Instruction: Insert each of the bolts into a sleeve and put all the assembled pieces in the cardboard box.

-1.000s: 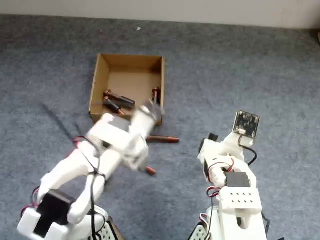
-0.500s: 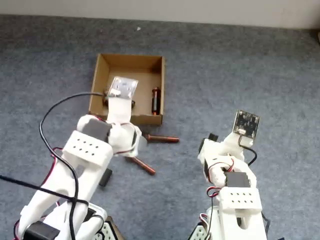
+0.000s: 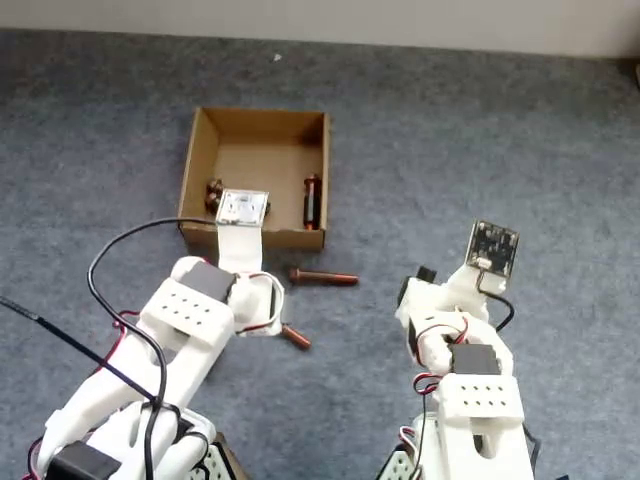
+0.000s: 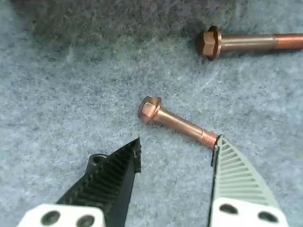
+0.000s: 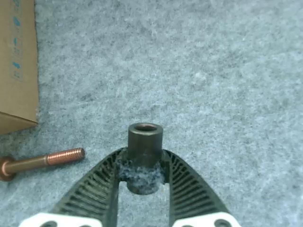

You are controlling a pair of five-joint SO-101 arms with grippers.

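My left pincer (image 4: pixel 177 142) released, jaws spread over the short bolt (image 4: pixel 173 122) on the grey carpet (image 4: pixel 71 94), one fingertip (image 4: pixel 222 151) at its threaded end; my right pincer (image 5: pixel 143 158) clenched on a dark sleeve (image 5: pixel 145 139), long bolt (image 5: pixel 42 161) lying near the cardboard box (image 3: pixel 255 118).

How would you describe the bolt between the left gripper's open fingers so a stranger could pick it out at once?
Start at the cardboard box on the grey carpet; two loose copper-coloured bolts lie outside its near wall. The one wanted is the slanted bolt farther from the box, between the fingers of the open left gripper; the other bolt lies along the box wall.
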